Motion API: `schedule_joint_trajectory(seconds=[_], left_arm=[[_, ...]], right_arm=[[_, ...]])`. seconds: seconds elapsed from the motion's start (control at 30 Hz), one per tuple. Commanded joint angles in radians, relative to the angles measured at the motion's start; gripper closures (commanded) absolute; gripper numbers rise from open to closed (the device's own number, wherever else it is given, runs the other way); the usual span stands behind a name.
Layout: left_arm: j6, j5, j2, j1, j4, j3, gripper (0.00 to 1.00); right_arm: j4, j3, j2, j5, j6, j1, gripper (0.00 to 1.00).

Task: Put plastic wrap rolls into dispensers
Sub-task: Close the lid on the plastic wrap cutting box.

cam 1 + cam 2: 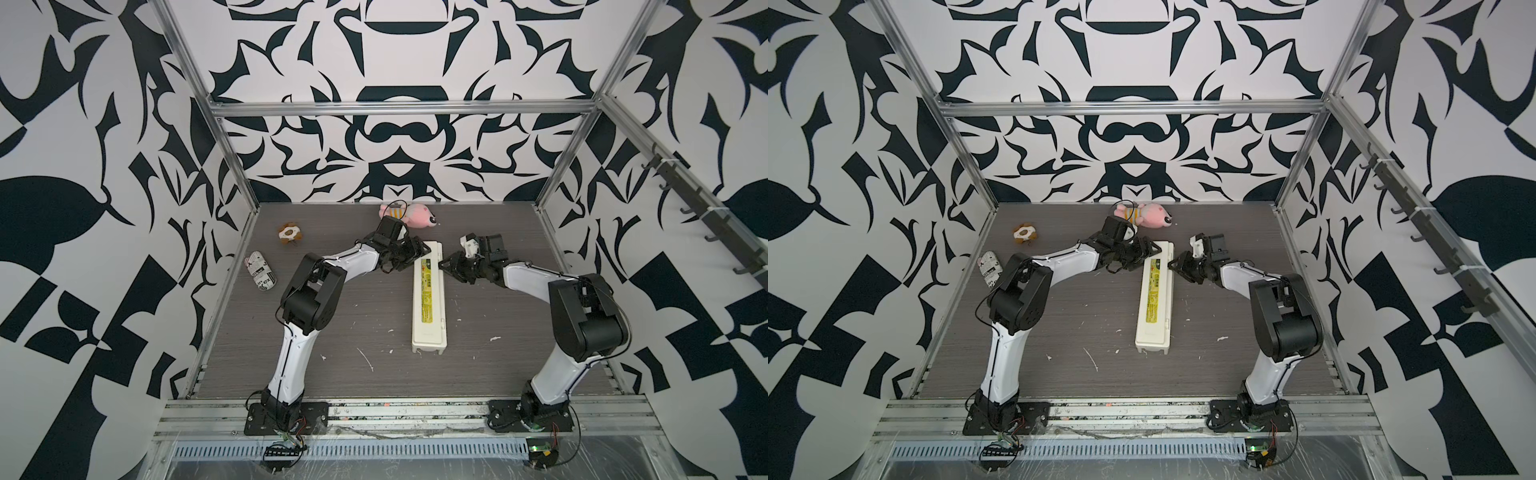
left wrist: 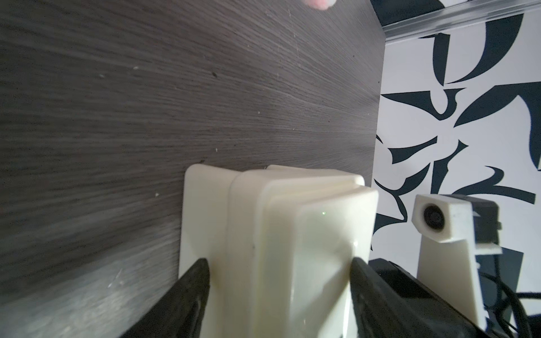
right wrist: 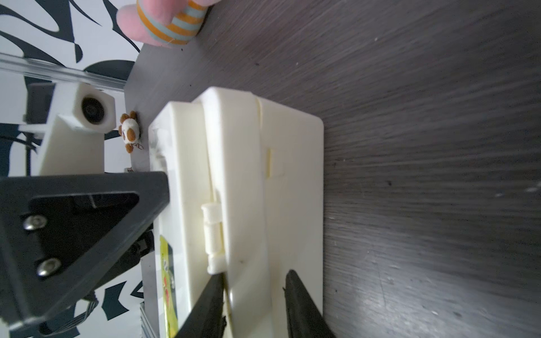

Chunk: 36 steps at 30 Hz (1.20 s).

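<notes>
The dispenser (image 1: 429,299), laid front-to-back on the counter (image 1: 353,332), is straddled at its far end by left hand (image 1: 417,251) and right hand (image 1: 444,262), jaws parted; pinching cannot be told.

Dispenser (image 1: 429,332) far corner under left tool (image 1: 419,254)

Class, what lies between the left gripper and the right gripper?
The far end of the dispenser lies between the left gripper and right gripper, in both top views.

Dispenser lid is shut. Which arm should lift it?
Probably left: the hinge faces the right pincer, so the dispenser opens toward the left pincer, which straddles that side.
</notes>
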Motion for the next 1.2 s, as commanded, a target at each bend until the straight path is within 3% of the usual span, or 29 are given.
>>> schedule_joint_trajectory(seconds=[0.0,0.1,0.2,0.4,0.57,0.77,0.8,0.87,1.17], left_arm=[[-0.002,0.015,0.110,-0.105,-0.195,-0.041,0.24],[-0.006,0.000,0.097,-0.105,-0.197,-0.057,0.24],[-0.005,-0.021,0.090,-0.106,-0.214,-0.063,0.25],[0.014,-0.067,0.098,-0.112,-0.275,-0.043,0.25],[0.020,-0.079,0.101,-0.112,-0.294,-0.048,0.25],[0.023,-0.092,0.094,-0.112,-0.307,-0.046,0.26],[0.024,-0.093,0.090,-0.112,-0.308,-0.047,0.25],[0.023,-0.096,0.083,-0.112,-0.304,-0.053,0.25],[0.023,-0.051,0.067,-0.112,-0.259,-0.044,0.19]], right_arm=[[0.132,-0.048,0.033,-0.227,0.107,0.057,0.60],[0.284,-0.089,0.030,-0.299,0.192,0.051,0.60],[0.309,-0.102,0.016,-0.333,0.210,0.022,0.60],[0.041,-0.065,-0.093,-0.301,0.078,-0.079,0.60],[-0.049,-0.050,-0.162,-0.276,0.028,-0.147,0.58],[-0.068,-0.094,-0.169,-0.180,0.056,-0.230,0.75],[-0.085,-0.100,-0.163,-0.149,0.052,-0.233,0.83],[-0.088,-0.116,-0.151,-0.107,0.053,-0.232,0.89],[0.076,-0.137,-0.020,-0.110,0.104,-0.143,0.92]])
